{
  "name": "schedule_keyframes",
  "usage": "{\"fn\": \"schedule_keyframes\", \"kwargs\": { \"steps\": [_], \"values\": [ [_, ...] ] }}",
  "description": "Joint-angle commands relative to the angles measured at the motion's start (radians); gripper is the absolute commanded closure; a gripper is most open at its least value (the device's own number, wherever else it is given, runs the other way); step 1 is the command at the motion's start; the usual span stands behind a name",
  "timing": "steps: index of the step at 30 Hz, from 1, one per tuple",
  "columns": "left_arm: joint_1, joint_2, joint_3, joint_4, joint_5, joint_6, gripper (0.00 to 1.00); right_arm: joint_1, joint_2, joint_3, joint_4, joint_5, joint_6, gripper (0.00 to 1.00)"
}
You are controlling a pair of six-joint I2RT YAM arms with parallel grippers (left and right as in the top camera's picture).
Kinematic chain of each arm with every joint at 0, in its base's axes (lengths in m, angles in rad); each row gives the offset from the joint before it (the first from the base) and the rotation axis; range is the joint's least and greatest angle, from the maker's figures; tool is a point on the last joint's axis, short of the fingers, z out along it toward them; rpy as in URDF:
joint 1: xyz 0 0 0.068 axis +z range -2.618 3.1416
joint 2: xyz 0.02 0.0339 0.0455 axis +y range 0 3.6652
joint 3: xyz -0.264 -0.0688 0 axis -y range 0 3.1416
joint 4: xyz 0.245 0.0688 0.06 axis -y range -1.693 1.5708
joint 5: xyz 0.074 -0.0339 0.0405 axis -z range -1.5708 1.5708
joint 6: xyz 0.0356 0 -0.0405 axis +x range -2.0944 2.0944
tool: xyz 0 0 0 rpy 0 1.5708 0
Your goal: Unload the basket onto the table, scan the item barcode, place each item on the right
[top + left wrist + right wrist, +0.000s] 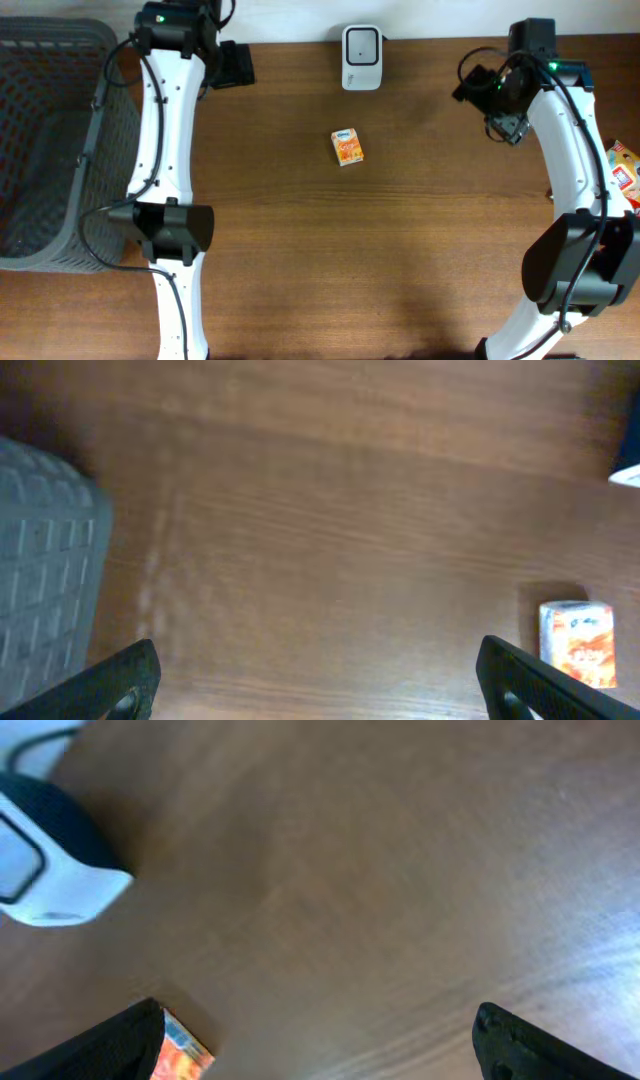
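Small orange box (pixel 347 147) lies flat on the worktop (pixel 420 250), near the white scanner (pixel 361 57), between both arms, touched by neither. Left fingers (pixel 125 680) spread wide, holding nothing, well above the table. Right fingers (pixel 520 1040) likewise wide, empty, well away from the box

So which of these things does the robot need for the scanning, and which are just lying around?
For the job:
small orange box
white scanner

Just lying about:
grey basket
red and white packet at the far right
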Motion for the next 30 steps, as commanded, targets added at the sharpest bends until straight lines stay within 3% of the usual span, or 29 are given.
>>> {"fn": "schedule_keyframes", "kwargs": {
  "steps": [1,7,12,16,18,21,24,27,30],
  "values": [
    [-0.004,-0.009,0.004,-0.013,-0.013,0.009,0.01,-0.001,-0.012,0.006,0.013,-0.024,0.006,0.02],
    [-0.005,-0.009,0.004,-0.013,-0.013,0.008,0.01,0.042,-0.004,-0.016,0.045,-0.327,0.023,0.02],
    [-0.004,-0.009,0.004,-0.013,-0.012,0.008,0.01,0.243,0.07,-0.021,0.1,-0.203,-0.247,0.01],
    [-0.004,-0.009,0.004,-0.013,-0.012,0.008,0.01,0.401,0.154,-0.021,0.137,-0.013,-0.281,0.2],
    [-0.004,-0.009,0.004,-0.013,-0.013,0.008,0.01,0.461,0.195,-0.021,0.167,0.036,-0.323,0.25],
    [-0.005,-0.009,0.004,-0.013,-0.012,0.008,0.01,0.531,0.245,-0.021,0.207,0.056,-0.432,0.41],
    [-0.005,-0.009,0.004,-0.013,-0.013,0.008,0.01,0.593,0.285,-0.021,0.22,0.187,-0.452,0.44],
    [-0.004,-0.009,0.004,-0.013,-0.013,0.008,0.01,0.625,0.306,-0.021,0.23,0.267,-0.483,0.59],
    [-0.005,-0.009,0.004,-0.013,-0.012,0.008,0.01,0.637,0.325,-0.021,0.253,0.269,-0.56,0.61]
  ]
}}
